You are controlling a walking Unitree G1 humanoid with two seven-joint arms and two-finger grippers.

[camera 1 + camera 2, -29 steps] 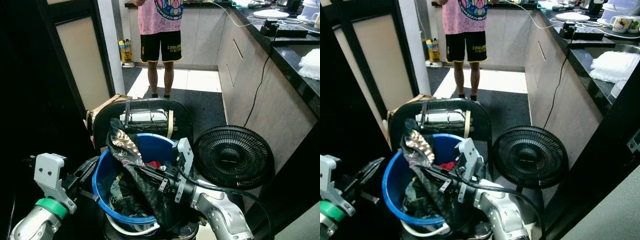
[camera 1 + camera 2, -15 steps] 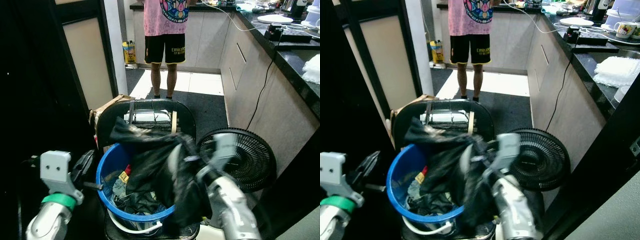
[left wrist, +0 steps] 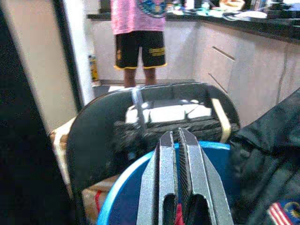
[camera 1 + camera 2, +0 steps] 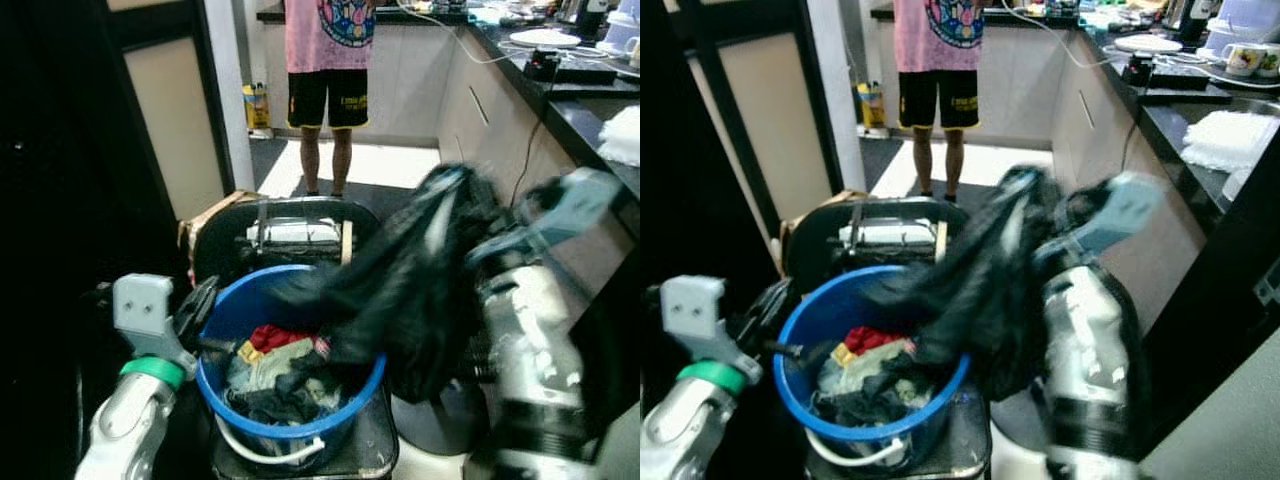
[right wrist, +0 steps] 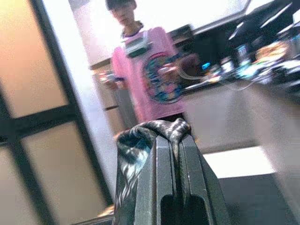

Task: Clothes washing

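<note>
Dark garment [image 4: 400,290] hanging from right gripper [image 5: 169,136]

The blue basket [image 4: 290,375] is seen from above by both eye views; a standing person [image 5: 154,75] is faced by both wrist views.

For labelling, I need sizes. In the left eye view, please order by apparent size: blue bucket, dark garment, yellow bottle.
1. Dark garment and blue bucket: look alike; the garment hangs nearer, so unsure.
2. Yellow bottle, far away, smallest.

Home kitchen — dark counter [image 4: 590,110] (cabinets [image 4: 440,75]).
</note>
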